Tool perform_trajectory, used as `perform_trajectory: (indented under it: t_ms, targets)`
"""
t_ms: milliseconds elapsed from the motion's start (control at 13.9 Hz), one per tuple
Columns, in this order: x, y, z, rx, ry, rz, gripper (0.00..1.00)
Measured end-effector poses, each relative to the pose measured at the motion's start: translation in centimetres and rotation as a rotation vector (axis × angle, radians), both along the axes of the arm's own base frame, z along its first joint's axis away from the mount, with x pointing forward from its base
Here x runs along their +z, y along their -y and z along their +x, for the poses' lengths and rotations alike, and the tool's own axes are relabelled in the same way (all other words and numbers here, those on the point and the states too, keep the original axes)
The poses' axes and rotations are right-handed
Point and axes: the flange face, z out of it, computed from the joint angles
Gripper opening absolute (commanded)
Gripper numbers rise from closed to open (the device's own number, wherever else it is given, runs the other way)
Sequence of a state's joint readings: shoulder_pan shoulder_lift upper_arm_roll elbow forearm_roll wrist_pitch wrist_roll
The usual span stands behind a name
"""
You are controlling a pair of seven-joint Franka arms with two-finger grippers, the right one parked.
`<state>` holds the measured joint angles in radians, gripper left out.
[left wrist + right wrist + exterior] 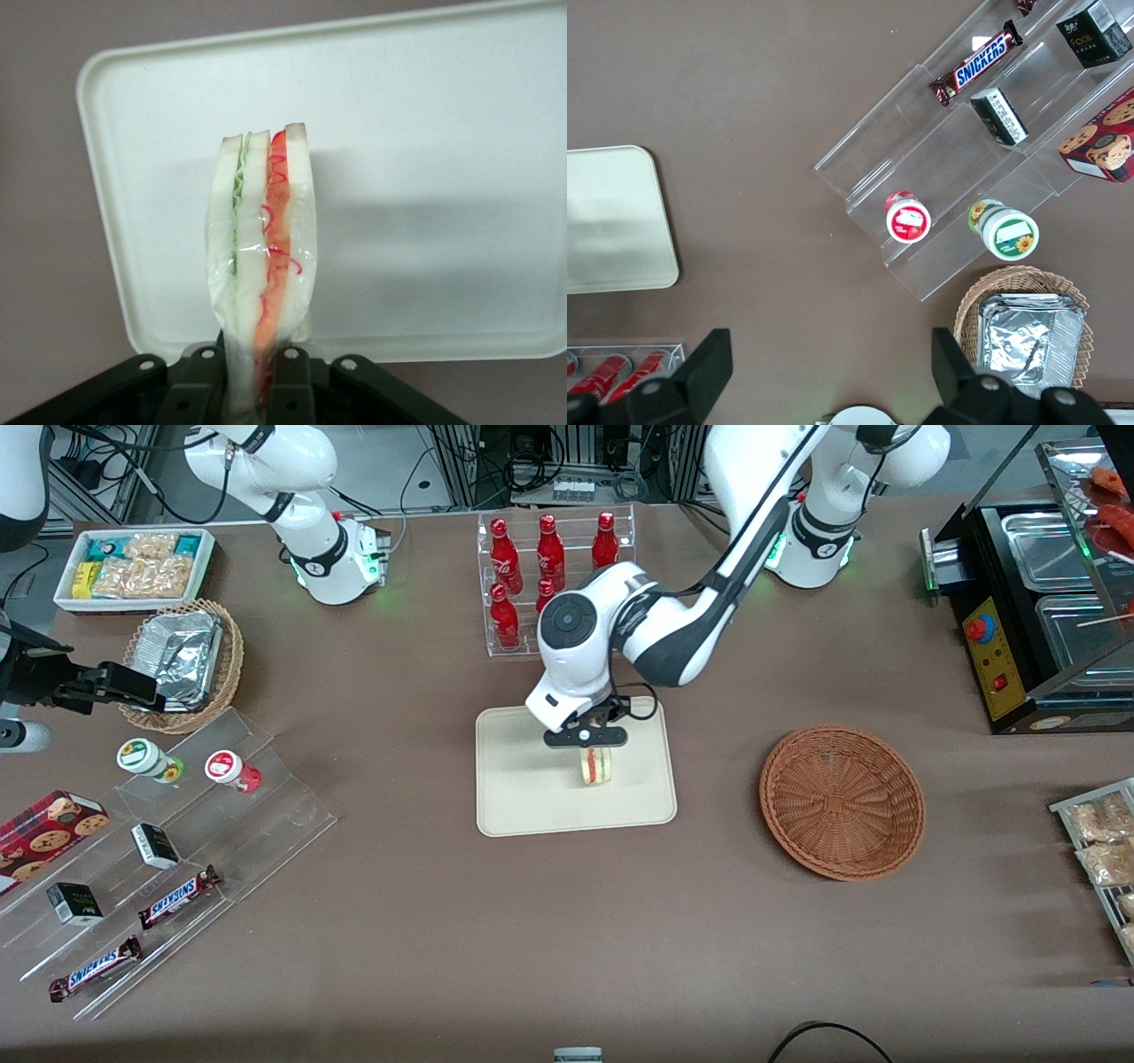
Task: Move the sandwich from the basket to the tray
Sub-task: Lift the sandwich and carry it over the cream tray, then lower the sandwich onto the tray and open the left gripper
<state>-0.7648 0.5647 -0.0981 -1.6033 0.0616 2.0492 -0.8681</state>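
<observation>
Sandwich [596, 766] clamped in hand [587, 746] over tray [523, 797], basket [842, 802] well apart

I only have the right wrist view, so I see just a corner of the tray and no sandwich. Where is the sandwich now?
Observer: The sandwich is held in the gripper, over the tray.
Operator: Is anything left in the basket?
Observer: No, the basket is empty; it sits toward the working arm's end of the table.
Operator: How is the sandwich gripped?
Observer: The wrist view shows the fingers pinching one narrow end, with the filling layers edge-on and the tray under it.
</observation>
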Motion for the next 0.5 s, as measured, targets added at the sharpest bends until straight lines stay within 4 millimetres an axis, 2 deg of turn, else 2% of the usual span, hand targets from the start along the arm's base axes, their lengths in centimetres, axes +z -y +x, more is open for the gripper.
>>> perform_trajectory:
  t_ms: [144, 360, 504]
  targets:
    - [-1.9, 0.6, -0.4, 0.01, -0.004, 0.004, 0.0]
    - [-2.2, 0.9, -0.5, 0.017, -0.004, 0.004, 0.0]
    - [-2.3, 2.0, -1.3, 0.016, 0.011, -0.013, 0.0]
